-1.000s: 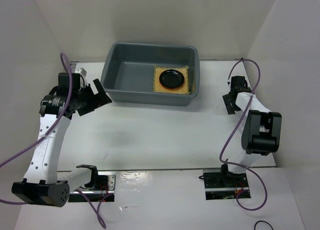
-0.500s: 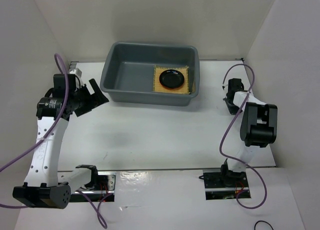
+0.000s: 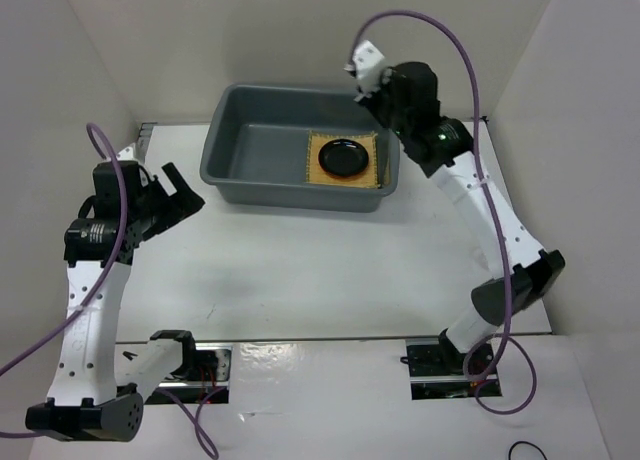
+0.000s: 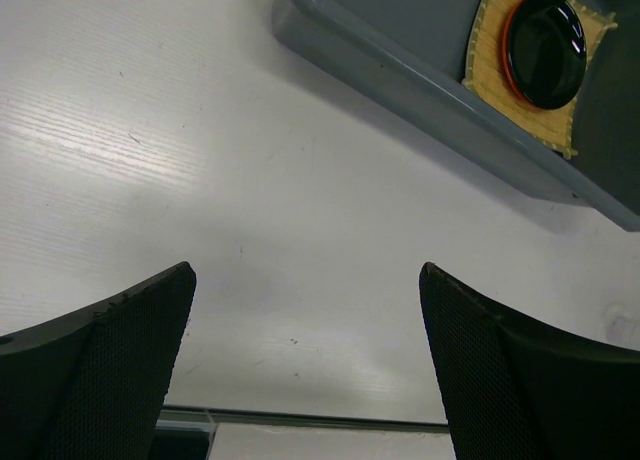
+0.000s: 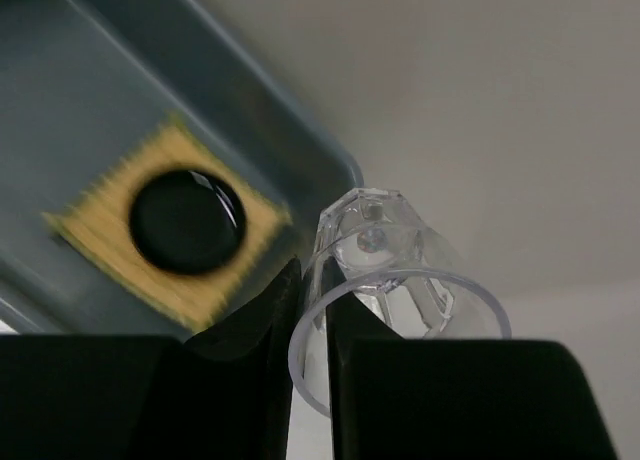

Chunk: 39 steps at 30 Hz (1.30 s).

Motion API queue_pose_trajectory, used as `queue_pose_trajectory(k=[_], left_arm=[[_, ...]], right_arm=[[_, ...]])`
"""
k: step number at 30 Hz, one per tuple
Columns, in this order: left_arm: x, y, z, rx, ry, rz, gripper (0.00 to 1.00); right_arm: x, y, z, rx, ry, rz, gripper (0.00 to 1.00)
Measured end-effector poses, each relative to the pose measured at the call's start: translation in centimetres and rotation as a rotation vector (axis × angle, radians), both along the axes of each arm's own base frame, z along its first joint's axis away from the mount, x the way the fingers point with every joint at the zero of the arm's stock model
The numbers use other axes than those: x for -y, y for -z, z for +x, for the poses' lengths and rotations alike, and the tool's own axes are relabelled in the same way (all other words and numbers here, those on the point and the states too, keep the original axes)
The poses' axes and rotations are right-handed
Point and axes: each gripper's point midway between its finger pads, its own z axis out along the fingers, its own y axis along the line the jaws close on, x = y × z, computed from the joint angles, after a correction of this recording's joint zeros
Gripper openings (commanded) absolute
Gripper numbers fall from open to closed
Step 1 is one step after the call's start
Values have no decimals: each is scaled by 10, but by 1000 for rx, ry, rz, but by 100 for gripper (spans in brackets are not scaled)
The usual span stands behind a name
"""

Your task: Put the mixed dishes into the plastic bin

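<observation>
From above, the grey bin (image 3: 290, 192) is seen at the far middle of the table (image 3: 320, 270), within reach of both arms. The mat (image 3: 313, 172) lies flat in its right end, with the black plate (image 3: 345, 158) stacked on it. The right gripper (image 3: 378, 98) is held high by the bin's far right corner, probably for a drop; its load cannot be made out here. The left gripper (image 3: 183, 188) is kept off to the bin's left, out of the way.

At the left wrist, the jaws are spread wide and nothing is held. Only a thin edge of the orange plate (image 4: 507, 50) shows under the black one.

At the right wrist, the glass cup (image 5: 395, 270) is pinched by its wall between nearly closed fingers. It is held in the air, not yet in the bin. The dishes below are blurred.
</observation>
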Motion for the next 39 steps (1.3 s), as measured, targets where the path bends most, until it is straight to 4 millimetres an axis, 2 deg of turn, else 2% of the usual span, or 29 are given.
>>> queue_pose_trajectory(k=[2, 4, 5, 6, 7, 8, 9, 10, 12, 14, 16, 17, 19, 25, 29, 32, 37, 39], left_arm=[[-3, -1, 0, 11, -20, 1, 99], [-5, 0, 2, 15, -32, 4, 99], [-6, 2, 2, 15, -35, 6, 99], [-7, 4, 2, 14, -39, 8, 99], [-8, 8, 0, 8, -45, 11, 99], [-9, 12, -2, -1, -49, 14, 99], [-10, 15, -5, -10, -55, 18, 99], [-10, 17, -7, -16, -58, 22, 99], [-11, 18, -9, -21, -62, 33, 100], [-12, 18, -11, -25, -63, 51, 100], [-9, 20, -12, -34, -51, 70, 100], [-8, 21, -12, -38, -46, 78, 100], [-5, 24, -11, -53, -31, 97, 100], [4, 36, -7, -109, 24, 151, 100], [5, 38, -7, -116, 27, 158, 100], [5, 38, -7, -116, 25, 158, 100], [5, 38, -7, -119, 25, 157, 100], [4, 39, -8, -122, 25, 157, 100]], right_arm=[[-64, -39, -3, 70, -155, 31, 0], [-104, -54, 11, 88, -232, 49, 0], [-122, -55, 24, 90, -261, 58, 0], [-140, -40, 45, 62, -283, 55, 0], [-153, -39, 61, 78, -295, 67, 0], [-174, -18, 83, 82, -319, 76, 0], [-185, 15, 94, 33, -331, 50, 0], [-190, 66, 98, -78, -344, 1, 0], [-203, 153, 98, -271, -388, -56, 2], [-219, 210, 101, -360, -425, -60, 2], [-225, 255, 93, -459, -448, -77, 4], [-226, 268, 87, -499, -456, -84, 4], [-231, 278, 79, -533, -477, -79, 4], [-252, 250, 74, -471, -554, -25, 5], [-259, 248, 66, -471, -598, -23, 10], [-265, 264, 57, -503, -626, -56, 10], [-272, 307, 41, -579, -661, -133, 10], [-272, 321, 36, -601, -668, -168, 14]])
